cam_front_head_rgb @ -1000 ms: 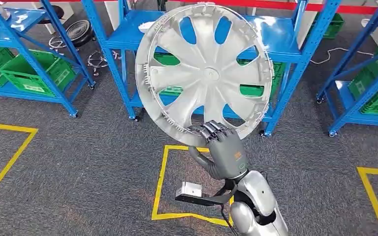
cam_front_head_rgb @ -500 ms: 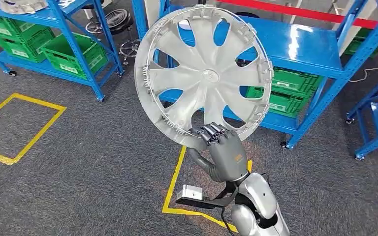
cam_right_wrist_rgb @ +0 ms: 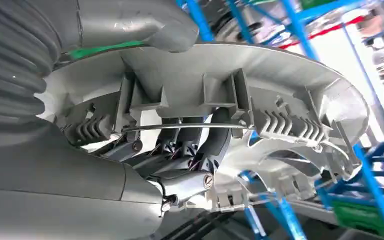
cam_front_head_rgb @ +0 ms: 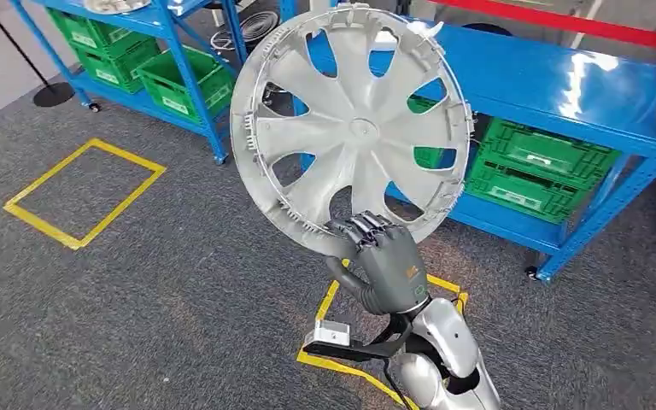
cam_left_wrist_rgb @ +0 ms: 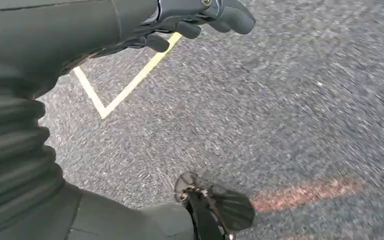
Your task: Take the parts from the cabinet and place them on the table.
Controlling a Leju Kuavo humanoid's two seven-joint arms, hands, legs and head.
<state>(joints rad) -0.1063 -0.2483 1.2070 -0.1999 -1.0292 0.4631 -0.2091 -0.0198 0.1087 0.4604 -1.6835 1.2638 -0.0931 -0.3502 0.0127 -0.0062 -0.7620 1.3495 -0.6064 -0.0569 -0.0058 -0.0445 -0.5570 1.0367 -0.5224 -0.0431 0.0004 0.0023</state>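
Observation:
A large silver wheel cover with broad spokes stands upright in front of me in the head view. My right hand grips it at its lower rim, fingers hooked over the edge. In the right wrist view the dark fingers curl behind the ribbed inner rim of the wheel cover, with the thumb on the other side. My left hand hangs over the grey carpet with nothing in it, fingers loosely apart.
Blue shelf racks stand ahead, with green crates on their lower levels. Another silver part lies on the far left rack. Yellow tape squares mark the grey carpet. A black stand base sits at the far left.
The whole picture has shifted: the camera has turned left, so racks and floor marks slide right. The wheel cover stays held in my right hand in the same pose.

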